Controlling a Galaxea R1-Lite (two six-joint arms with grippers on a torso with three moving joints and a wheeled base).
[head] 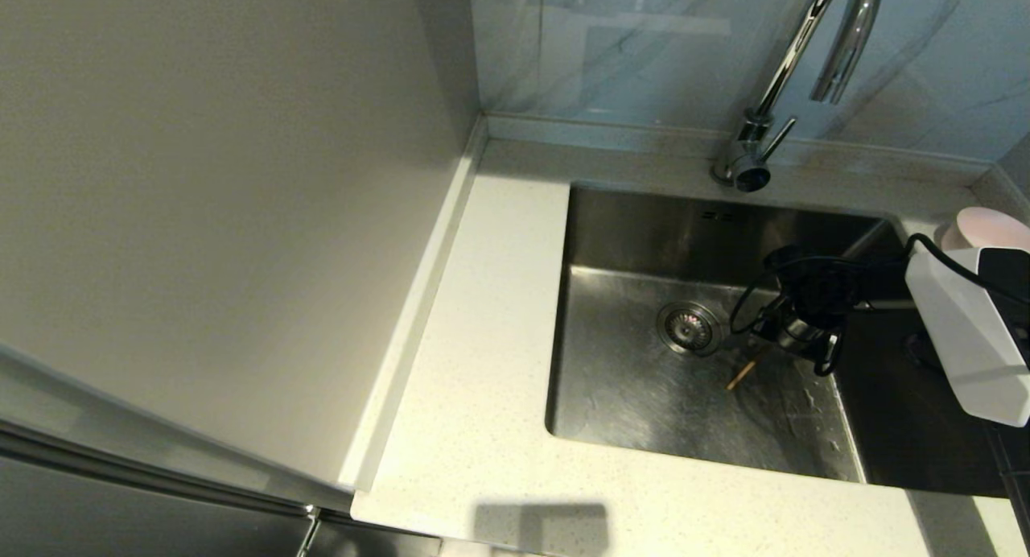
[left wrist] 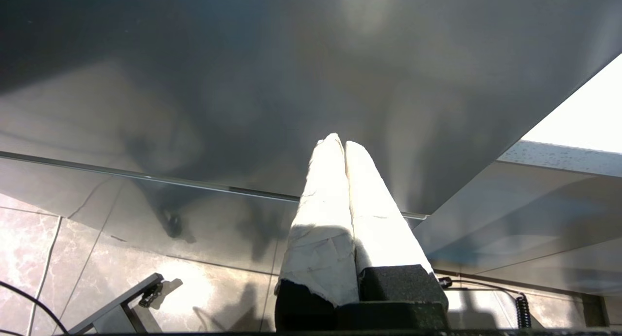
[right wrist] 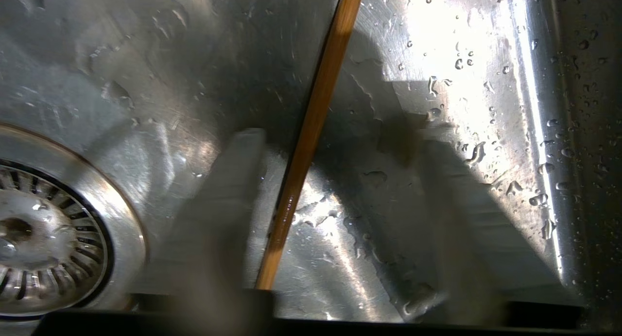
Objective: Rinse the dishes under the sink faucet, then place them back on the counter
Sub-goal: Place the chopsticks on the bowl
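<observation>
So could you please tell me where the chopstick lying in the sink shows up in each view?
Head view: chopstick on the sink floor, just right of the drain.
Left wrist view: not in it.
Right wrist view: chopstick between the right gripper's open fingers.
Shared landmark: the drain.

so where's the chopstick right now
The chopstick lies on the wet sink floor in the head view, just right of the drain, between the open fingers of the right claw reaching down over it.

A home kitchen, by the look of it: a steel sink (head: pixel 644 396) with a round drain (head: pixel 690 328) set in a speckled counter (head: pixel 483 364), a chrome faucet (head: pixel 772 98), and a marbled backsplash (head: pixel 611 50).
</observation>
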